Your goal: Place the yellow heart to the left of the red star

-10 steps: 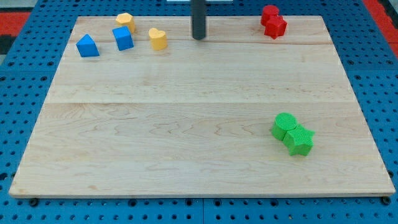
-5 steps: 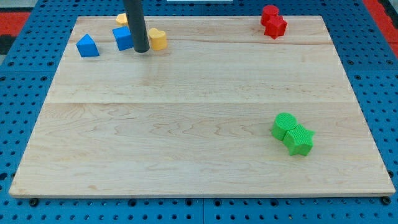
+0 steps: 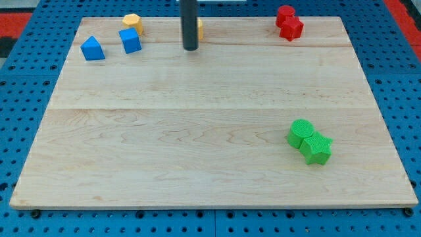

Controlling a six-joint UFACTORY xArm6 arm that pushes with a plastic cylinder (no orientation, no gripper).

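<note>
No readable text, labels, brand names, numbers or signs appear anywhere in this view. The pale wooden table (image 3: 210, 131) has a plain surface with no markings, the small coloured blocks on it carry no lettering, and the blue perforated base (image 3: 26, 99) around it is unmarked.

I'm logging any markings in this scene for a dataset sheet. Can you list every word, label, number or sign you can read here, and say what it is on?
None: no text, number or sign is readable anywhere. The wooden board, the blue pegboard beneath it, the rod above my tip and all the coloured blocks, such as the red star, are unmarked.
</note>
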